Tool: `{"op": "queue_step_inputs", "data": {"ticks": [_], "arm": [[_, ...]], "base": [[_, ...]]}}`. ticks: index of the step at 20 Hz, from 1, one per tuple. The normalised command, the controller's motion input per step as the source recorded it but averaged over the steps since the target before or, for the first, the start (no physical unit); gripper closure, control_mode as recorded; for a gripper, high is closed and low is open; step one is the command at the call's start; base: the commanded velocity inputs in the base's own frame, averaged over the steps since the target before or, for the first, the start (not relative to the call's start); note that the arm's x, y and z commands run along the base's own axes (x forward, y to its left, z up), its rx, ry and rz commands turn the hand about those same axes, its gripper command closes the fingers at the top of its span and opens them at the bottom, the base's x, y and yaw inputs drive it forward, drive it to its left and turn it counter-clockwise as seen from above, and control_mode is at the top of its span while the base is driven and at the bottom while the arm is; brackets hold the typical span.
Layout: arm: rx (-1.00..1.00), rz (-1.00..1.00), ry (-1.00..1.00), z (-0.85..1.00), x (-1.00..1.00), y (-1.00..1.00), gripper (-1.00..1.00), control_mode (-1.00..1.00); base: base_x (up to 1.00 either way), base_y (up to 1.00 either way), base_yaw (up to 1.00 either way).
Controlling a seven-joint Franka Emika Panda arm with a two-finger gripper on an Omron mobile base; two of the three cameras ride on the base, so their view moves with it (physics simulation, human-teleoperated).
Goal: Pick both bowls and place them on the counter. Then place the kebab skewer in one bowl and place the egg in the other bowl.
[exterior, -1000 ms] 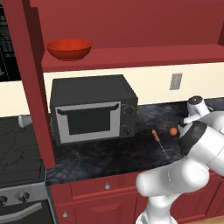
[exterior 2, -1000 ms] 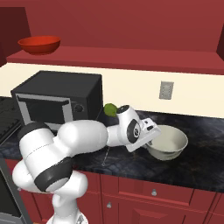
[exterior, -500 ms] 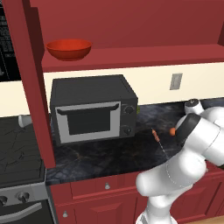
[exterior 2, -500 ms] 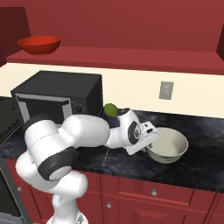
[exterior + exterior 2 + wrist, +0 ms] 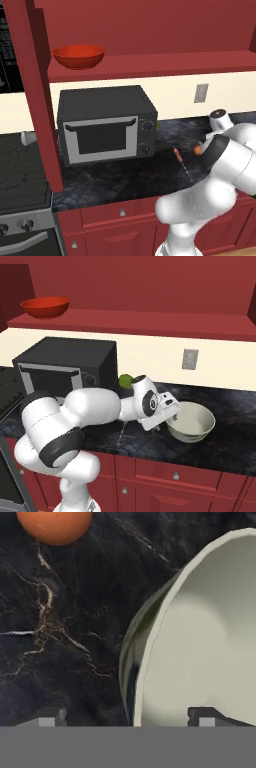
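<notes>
Cream bowl (image 5: 205,637): pale matte inside, darker greenish outside, upright on the black veined worktop (image 5: 60,637). Gripper (image 5: 127,719): wide apart, one fingertip inside the rim, one outside. Egg (image 5: 54,526): orange-brown ball, ahead of the gripper. Red bowl (image 5: 45,306): glossy, on the shelf (image 5: 150,323) far above.

i see a cream wall (image 5: 125,82) with a grey outlet (image 5: 189,359), a red shelf (image 5: 150,323), a black microwave (image 5: 105,125), a stove (image 5: 22,170) and red drawers (image 5: 170,476).
</notes>
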Motion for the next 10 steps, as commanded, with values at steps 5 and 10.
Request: {"op": "queue_step_inputs", "data": {"ticks": [5,10], "arm": [[0.00,0.01,-0.05,0.42,-0.48,0.19,-1.00,-1.00],[-0.10,0.20,-0.02,0.24,-0.32,0.55,-1.00,-1.00]], "base": [[0.00,0.00,0.00],[0.00,0.00,0.00]]}}
